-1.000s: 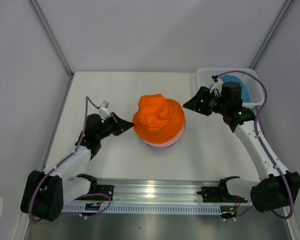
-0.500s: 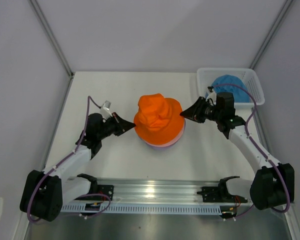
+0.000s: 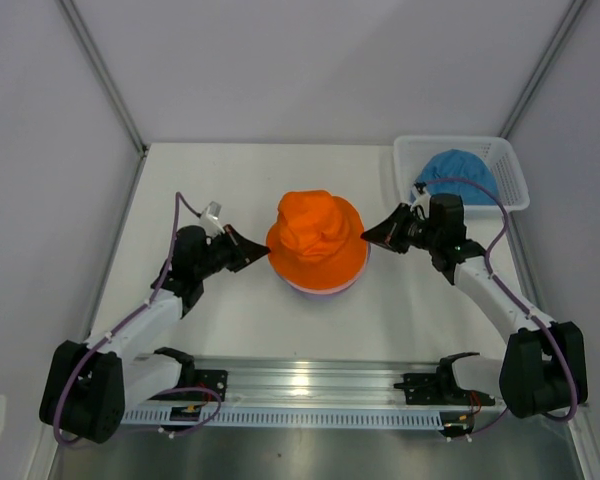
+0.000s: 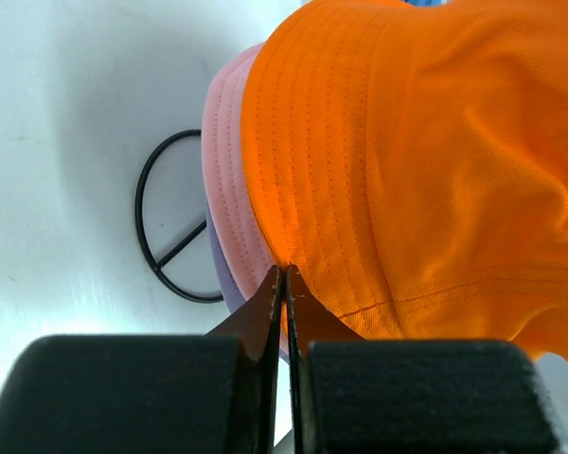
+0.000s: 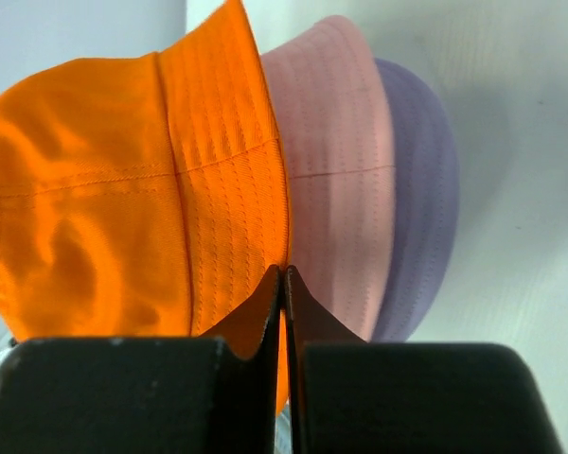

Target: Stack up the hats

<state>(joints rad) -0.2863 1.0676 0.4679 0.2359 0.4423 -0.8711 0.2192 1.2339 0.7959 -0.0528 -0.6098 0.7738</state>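
Observation:
An orange hat point(image 3: 318, 238) tops a pile in the middle of the table, over a pink hat point(image 5: 336, 180) and a lavender hat point(image 5: 417, 189). A blue hat point(image 3: 458, 172) lies in the white basket point(image 3: 510, 170) at the back right. My left gripper point(image 3: 263, 253) is shut, its tips pinching the orange hat's left brim edge point(image 4: 265, 218). My right gripper point(image 3: 367, 240) is shut on the orange brim's right edge point(image 5: 246, 208), with pink and lavender brims just beyond it.
The black wire ring point(image 4: 138, 203) of the stand's base lies on the table under the pile, left of the pink brim point(image 4: 229, 180). White walls enclose the table on three sides. A metal rail runs along the near edge.
My right gripper has swung left and down from beside the basket to the orange brim and shut there. The blue hat has come into full view. The left arm has stayed put.

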